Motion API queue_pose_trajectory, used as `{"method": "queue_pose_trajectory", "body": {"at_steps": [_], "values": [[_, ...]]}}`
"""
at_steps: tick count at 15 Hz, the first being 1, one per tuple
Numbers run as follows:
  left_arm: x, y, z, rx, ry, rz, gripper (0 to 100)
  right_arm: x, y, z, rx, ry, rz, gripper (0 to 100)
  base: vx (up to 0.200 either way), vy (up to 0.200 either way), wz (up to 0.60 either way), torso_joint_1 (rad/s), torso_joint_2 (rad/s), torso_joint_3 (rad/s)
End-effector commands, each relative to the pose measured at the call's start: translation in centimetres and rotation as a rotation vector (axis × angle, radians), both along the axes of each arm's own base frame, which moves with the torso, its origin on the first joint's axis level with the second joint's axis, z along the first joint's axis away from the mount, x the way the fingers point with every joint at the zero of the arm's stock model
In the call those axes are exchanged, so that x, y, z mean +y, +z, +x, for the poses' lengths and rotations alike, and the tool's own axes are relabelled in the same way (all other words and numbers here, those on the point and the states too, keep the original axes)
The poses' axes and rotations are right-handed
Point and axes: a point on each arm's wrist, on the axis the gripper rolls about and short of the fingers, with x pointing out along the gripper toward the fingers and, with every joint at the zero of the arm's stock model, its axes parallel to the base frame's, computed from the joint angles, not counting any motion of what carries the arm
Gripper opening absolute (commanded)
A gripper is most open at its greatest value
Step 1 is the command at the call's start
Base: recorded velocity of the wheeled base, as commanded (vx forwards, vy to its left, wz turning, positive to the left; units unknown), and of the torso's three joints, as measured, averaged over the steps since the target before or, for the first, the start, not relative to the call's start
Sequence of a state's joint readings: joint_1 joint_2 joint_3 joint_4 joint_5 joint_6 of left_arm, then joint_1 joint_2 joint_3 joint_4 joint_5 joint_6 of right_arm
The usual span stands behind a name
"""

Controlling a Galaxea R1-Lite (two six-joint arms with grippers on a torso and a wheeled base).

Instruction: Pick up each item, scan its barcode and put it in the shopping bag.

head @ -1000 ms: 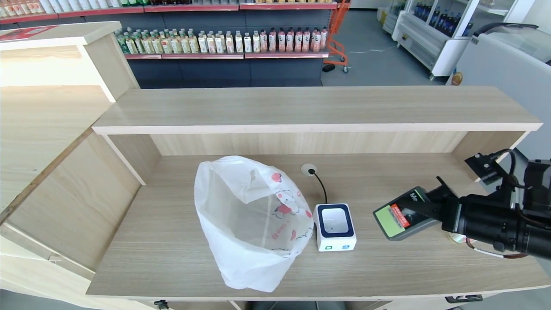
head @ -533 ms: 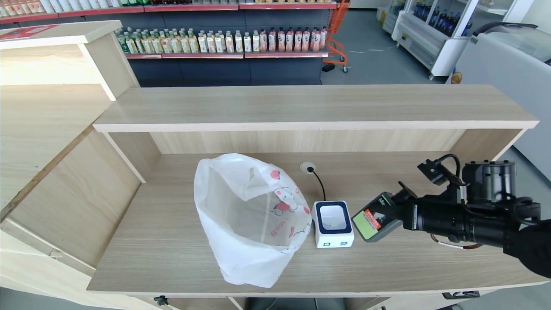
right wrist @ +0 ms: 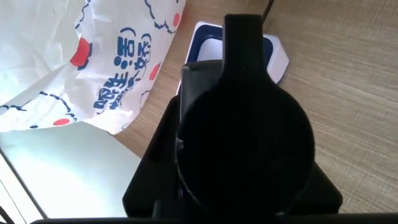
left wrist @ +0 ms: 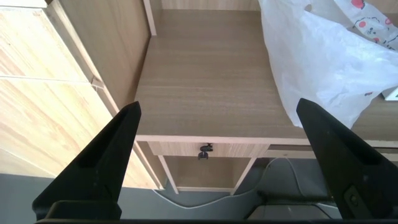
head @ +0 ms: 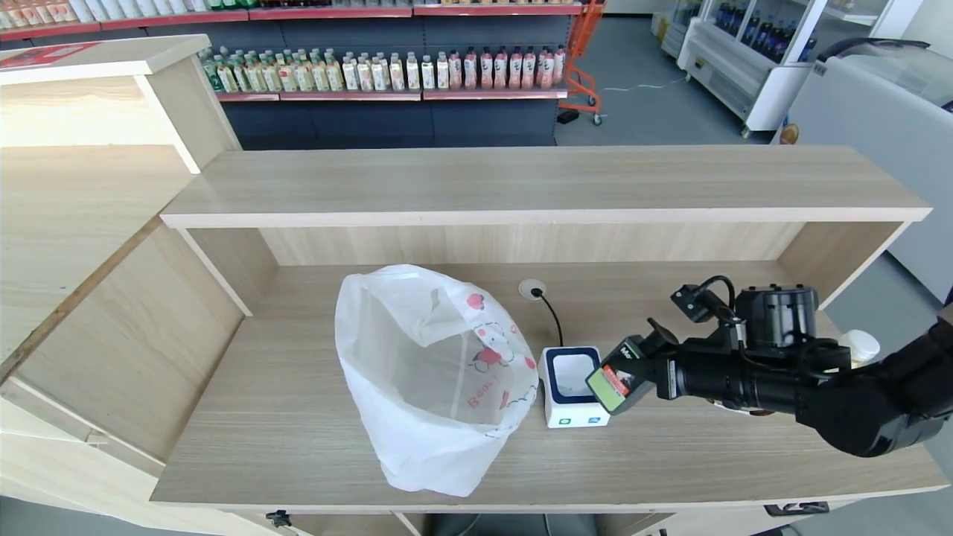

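- Grip first: my right gripper (head: 634,363) is closed on a small flat pack (head: 612,380), dark with a green and red label, held by its rear end so the labelled face tips forward and down.
- Handling, as I judge it: the pack looks light and stiff, probably card or film-wrapped and a little slick. Pinching the two broad faces near one end suits it and leaves the label free for reading. I would press firmly but not hard enough to crush a corner.
- Just ahead of my fingertips, almost under the pack's front edge, sits one scanner (head: 573,387) with its window facing up and one black cable (head: 553,320) running away from it.
- Beyond the scanner, on its far side from my hand, stands one white shopping bag (head: 432,372), thin and floppy, its mouth open towards me.
- Behind my right wrist, one white-capped object (head: 860,346); I cannot tell what it is.
- Farthest from that hand, my left gripper (left wrist: 217,155) hangs spread wide with nothing in it, past the bag at the counter (left wrist: 205,93) edge.
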State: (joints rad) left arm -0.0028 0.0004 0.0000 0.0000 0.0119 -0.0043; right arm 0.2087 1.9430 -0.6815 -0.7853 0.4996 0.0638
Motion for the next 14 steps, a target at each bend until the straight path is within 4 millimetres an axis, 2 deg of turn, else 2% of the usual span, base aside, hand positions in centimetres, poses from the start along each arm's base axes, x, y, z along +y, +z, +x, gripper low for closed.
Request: {"method": "queue_pose_trajectory", "body": {"at_steps": [1,5,7,9,14], "values": [[0.0,0.0,0.0,0.000,0.000,0.000,100,0.4,-0.8,0.9,0.014,0.007,-0.001,0,0.000,0.000,0.00,0.000,0.00,0.000],[0.0,0.0,0.0,0.000,0.000,0.000,100,2.5,0.0,2.2,0.000,0.034,0.048,0,0.000,0.000,0.00,0.000,0.00,0.000],[0.0,0.0,0.0,0.000,0.000,0.000,100,3.1,-0.6,2.4,0.014,0.049,0.044,0,0.000,0.000,0.00,0.000,0.00,0.000],[0.0,0.0,0.0,0.000,0.000,0.000,100,3.3,-1.5,2.4,0.035,0.053,0.037,0,0.000,0.000,0.00,0.000,0.00,0.000],[0.0,0.0,0.0,0.000,0.000,0.000,100,3.3,-1.8,2.8,0.036,0.052,0.034,0,0.000,0.000,0.00,0.000,0.00,0.000]]}}
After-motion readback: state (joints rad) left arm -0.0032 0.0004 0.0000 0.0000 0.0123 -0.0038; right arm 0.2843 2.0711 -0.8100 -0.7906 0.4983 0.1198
